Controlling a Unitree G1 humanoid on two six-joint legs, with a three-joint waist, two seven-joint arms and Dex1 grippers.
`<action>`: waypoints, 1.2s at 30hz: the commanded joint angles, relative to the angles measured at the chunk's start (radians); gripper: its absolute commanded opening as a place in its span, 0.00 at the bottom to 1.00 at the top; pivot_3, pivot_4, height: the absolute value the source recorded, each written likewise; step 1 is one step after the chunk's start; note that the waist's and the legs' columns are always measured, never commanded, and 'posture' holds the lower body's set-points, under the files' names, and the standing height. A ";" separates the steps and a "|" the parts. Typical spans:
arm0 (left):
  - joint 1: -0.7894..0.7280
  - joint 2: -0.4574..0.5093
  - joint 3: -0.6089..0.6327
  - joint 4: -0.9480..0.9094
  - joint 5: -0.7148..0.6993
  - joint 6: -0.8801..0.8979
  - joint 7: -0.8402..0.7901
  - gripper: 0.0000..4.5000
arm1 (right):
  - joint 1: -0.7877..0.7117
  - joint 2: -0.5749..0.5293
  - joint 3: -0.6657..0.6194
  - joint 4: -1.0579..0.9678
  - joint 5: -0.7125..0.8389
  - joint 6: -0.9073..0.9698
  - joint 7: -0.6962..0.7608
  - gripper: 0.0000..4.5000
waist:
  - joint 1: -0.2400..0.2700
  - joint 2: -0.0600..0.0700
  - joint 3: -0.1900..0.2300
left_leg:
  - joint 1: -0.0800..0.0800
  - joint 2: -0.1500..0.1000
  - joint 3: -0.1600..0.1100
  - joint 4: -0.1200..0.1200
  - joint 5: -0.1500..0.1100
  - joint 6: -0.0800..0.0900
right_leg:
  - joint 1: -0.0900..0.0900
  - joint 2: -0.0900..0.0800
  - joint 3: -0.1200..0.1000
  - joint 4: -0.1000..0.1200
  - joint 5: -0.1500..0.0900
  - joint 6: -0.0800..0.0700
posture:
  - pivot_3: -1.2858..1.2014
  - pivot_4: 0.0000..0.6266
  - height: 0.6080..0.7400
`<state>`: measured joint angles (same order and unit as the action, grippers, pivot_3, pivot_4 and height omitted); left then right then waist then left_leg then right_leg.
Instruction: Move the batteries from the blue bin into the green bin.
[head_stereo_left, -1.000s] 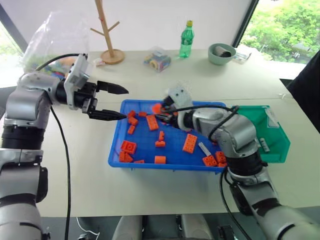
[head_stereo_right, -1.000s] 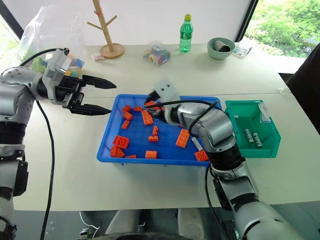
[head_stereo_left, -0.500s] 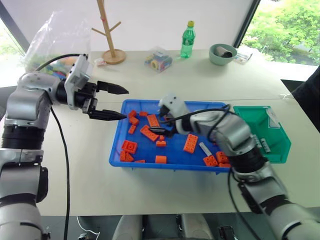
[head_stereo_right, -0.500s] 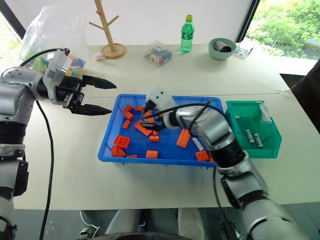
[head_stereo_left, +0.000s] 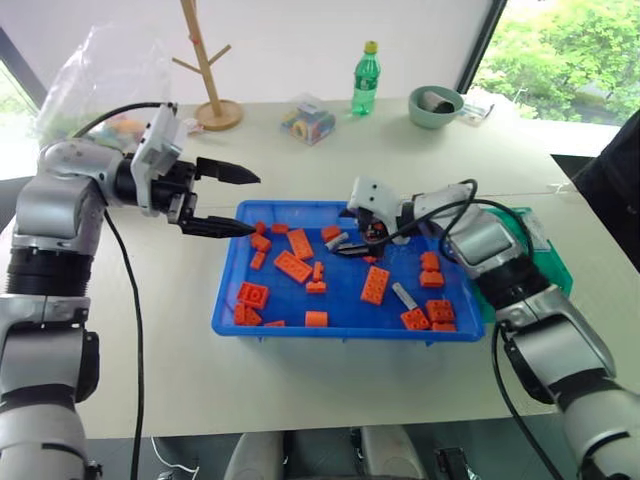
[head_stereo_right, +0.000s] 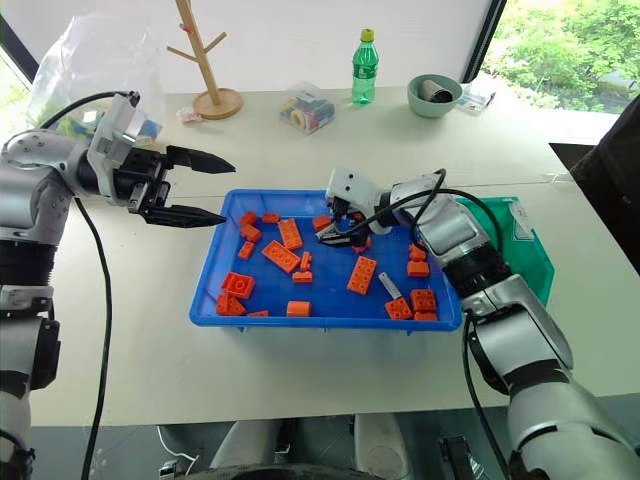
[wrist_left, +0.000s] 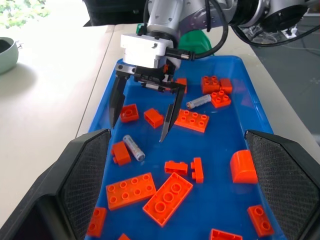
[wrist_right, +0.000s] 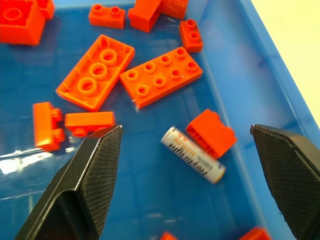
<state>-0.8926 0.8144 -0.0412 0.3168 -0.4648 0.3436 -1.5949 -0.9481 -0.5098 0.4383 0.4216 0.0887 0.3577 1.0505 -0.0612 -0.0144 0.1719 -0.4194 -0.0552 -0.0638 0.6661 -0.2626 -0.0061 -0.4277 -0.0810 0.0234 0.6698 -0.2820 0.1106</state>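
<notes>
Right claw (wrist_left: 141, 112) has shifted slightly over the blue bin (head_stereo_left: 230, 300) and spread wide, now poised over a battery (wrist_right: 193, 154) at its twelve o'clock edge; green bin (head_stereo_right: 532, 262) waits at three. Left claw (head_stereo_left: 228, 202) hovers open.

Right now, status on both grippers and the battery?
Right gripper open, above battery in blue bin. Left gripper open, idle beside it. Orange brick touching battery.

Both pincers agape: left (head_stereo_left: 228, 202) level, right (wrist_left: 142, 117) tilted downward
</notes>
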 joint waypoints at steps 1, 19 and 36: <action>-0.012 0.030 0.041 -0.022 -0.006 -0.001 -0.006 1.00 | -0.033 0.024 0.002 0.082 -0.046 -0.103 0.045 0.93 | 0.001 0.000 0.000 | 0.000 0.000 0.000 0.000 0.000 0.000 | 0.000 0.000 0.000 0.000 0.000 0.000 | 0.52 0.24 0.90; -0.004 0.048 0.057 -0.038 -0.007 0.007 0.009 1.00 | -0.117 0.102 -0.009 0.405 -0.182 -0.375 0.164 0.93 | -0.006 0.000 0.000 | 0.000 0.000 0.000 0.000 0.004 -0.006 | 0.000 0.000 0.000 0.001 0.000 0.000 | 0.52 0.24 0.90; -0.006 0.054 0.054 -0.040 -0.005 0.008 0.010 1.00 | -0.160 0.138 -0.018 0.564 -0.276 -0.420 0.153 0.13 | -0.008 0.000 0.000 | 0.002 0.000 0.000 0.000 0.004 -0.007 | 0.001 0.000 0.000 0.003 0.000 0.000 | 0.52 0.24 0.90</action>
<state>-0.8862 0.8561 -0.0157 0.2986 -0.4652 0.3486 -1.5886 -1.0982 -0.3714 0.4208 0.9625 -0.1577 -0.0625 1.2149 -0.0689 -0.0143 0.1720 -0.4168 -0.0555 -0.0643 0.6661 -0.2585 -0.0132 -0.4265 -0.0812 0.0237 0.6724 -0.2820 0.1105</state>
